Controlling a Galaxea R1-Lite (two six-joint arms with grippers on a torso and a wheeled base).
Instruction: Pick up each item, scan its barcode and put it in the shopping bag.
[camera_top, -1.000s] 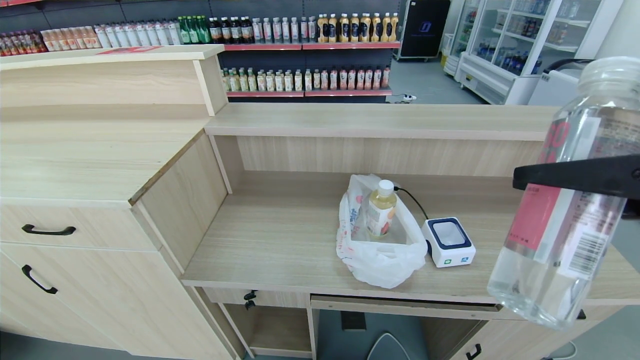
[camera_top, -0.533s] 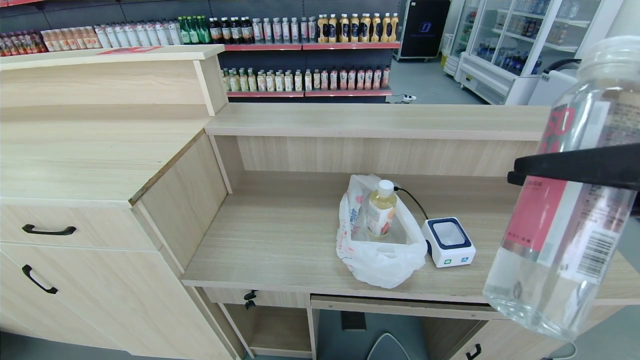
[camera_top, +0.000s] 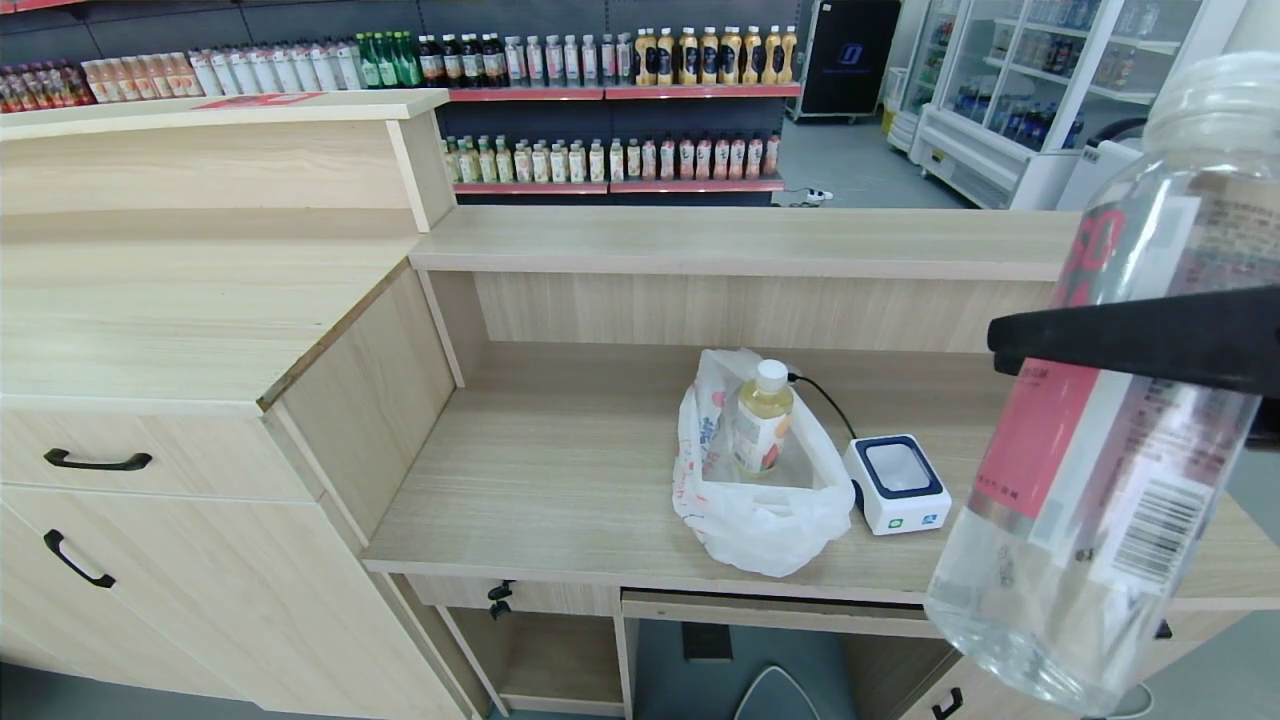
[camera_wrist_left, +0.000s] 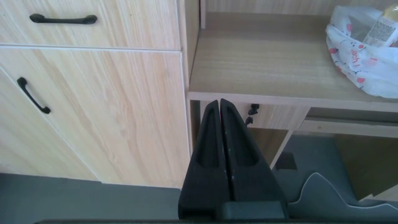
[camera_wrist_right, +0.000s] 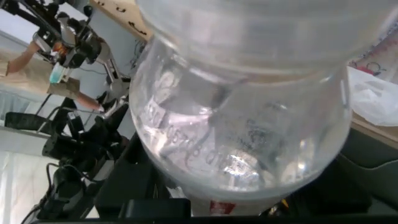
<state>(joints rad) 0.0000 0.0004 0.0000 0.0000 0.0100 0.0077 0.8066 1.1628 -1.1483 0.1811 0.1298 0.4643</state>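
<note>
Clear water bottle (camera_top: 1090, 470), seemingly full, so judged heavy, smooth and slip-prone, hangs tilted in the air to the right of the scanner (camera_top: 897, 483). My right gripper (camera_top: 1140, 345) is clamped across its labelled mid-body, a sound hold that leaves the barcode (camera_top: 1160, 530) uncovered. Shopping bag (camera_top: 760, 530) sits just left of the scanner; my left gripper (camera_wrist_left: 219, 134) is pressed closed on nothing, low by the cabinet front.
</note>
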